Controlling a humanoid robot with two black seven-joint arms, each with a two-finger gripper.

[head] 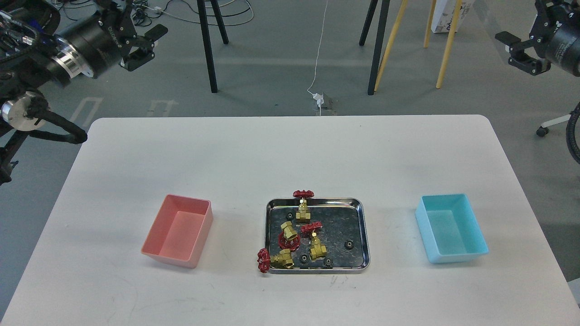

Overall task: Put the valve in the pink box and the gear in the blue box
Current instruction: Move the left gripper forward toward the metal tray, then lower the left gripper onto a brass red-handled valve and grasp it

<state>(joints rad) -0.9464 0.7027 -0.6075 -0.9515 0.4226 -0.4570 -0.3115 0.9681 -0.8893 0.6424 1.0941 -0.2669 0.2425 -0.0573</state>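
Note:
Several brass valves with red handwheels lie in the steel tray [365, 226] at the table's middle front: one valve [302, 204] leans over the far rim, and another valve [276, 259] hangs over the front left corner. Several tiny black gears, such as this gear [349, 244], are scattered among them. The pink box [172, 259] stands left of the tray and the blue box [457, 258] to its right, both with nothing inside. My left gripper [146, 44] hovers open at the upper left, far beyond the table. My right gripper [515, 49] hangs open at the upper right.
The white table [290, 149] has rounded corners and ends just behind the arms' reach. On the floor beyond it are black stand legs [208, 45], wooden legs [446, 45] and a white cable [317, 68].

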